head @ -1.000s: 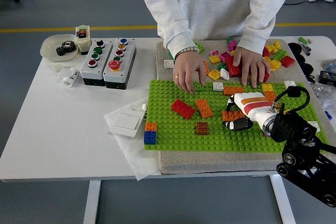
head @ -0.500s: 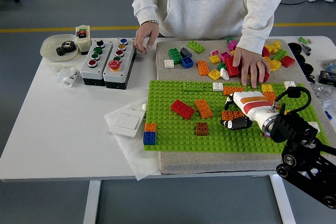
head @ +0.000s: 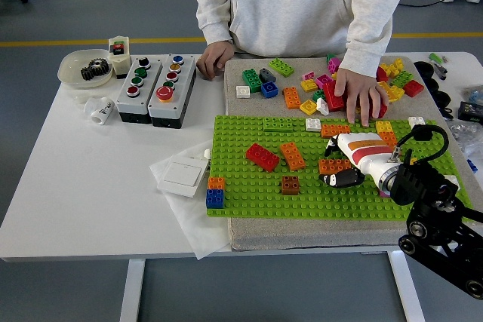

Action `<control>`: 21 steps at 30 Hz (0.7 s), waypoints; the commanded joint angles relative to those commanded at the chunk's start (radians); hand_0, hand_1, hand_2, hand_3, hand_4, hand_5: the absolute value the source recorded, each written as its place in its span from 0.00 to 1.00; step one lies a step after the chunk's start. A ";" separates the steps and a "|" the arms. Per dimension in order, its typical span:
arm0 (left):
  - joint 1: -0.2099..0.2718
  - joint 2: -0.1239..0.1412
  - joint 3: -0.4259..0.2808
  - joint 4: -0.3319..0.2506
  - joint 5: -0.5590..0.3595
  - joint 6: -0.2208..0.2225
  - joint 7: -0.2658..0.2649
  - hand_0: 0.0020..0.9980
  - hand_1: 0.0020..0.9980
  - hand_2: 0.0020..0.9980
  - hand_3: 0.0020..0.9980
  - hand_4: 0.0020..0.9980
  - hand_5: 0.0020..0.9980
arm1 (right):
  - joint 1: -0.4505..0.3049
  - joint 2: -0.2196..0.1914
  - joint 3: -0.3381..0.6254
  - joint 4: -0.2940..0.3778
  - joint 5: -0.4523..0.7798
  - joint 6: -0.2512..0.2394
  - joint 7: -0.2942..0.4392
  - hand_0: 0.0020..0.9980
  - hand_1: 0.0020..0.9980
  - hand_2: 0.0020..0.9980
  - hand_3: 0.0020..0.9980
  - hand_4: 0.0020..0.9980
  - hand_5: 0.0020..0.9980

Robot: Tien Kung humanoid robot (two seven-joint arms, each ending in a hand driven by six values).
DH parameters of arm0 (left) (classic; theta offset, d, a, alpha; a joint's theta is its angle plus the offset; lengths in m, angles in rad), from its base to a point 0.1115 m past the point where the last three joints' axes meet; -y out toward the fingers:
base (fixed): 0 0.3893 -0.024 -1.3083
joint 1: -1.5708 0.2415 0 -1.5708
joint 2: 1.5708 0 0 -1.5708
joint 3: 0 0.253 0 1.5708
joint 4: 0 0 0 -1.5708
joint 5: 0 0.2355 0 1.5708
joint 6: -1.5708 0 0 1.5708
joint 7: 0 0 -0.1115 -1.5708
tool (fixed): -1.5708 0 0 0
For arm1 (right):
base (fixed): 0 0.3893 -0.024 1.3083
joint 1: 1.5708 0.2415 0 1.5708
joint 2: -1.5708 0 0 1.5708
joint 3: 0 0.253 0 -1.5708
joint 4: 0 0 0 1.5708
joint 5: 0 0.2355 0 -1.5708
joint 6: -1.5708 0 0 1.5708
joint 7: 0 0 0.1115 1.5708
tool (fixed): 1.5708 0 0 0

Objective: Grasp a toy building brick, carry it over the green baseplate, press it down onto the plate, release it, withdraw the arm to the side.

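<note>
The green baseplate [head: 249, 194] lies on a grey mat at the table's right. My right hand [head: 339, 167], white with black fingers, reaches in from the lower right and rests low on the plate. Its thumb and fingers are curled around an orange brick [head: 330, 164] that sits on the studs. Also on the plate are a red brick [head: 262, 156], another orange brick [head: 293, 155], a brown brick [head: 290, 184] and a long green brick [head: 278, 124]. My left arm is out of view.
A person stands at the far side, one hand [head: 361, 99] on the loose brick pile [head: 317, 84], the other hand [head: 215, 58] at the table's far edge. Two button boxes [head: 155, 88], a bowl of gears [head: 87, 69] and a white switch plate [head: 183, 176] lie to the left.
The person's hand has lifted off the baseplate's far edge and drawn back to the table's far side, leaving the long green brick on the plate. My right hand has stayed in place.
</note>
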 joint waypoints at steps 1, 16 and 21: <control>0.000 0.000 0.000 0.000 -0.001 0.000 0.000 0.79 0.78 0.79 0.59 0.62 0.62 | 0.000 -0.001 0.002 0.004 -0.002 0.000 -0.001 0.51 0.58 0.69 0.63 0.86 0.43; -0.004 0.001 0.004 0.000 -0.005 0.002 -0.001 0.79 0.78 0.79 0.59 0.62 0.62 | 0.004 0.001 -0.021 -0.008 0.004 0.005 0.006 0.52 0.58 0.69 0.64 0.87 0.43; -0.005 0.001 0.004 0.000 -0.004 0.001 -0.001 0.79 0.78 0.79 0.59 0.62 0.62 | 0.007 0.004 -0.020 -0.019 0.000 0.003 0.007 0.52 0.58 0.69 0.64 0.87 0.43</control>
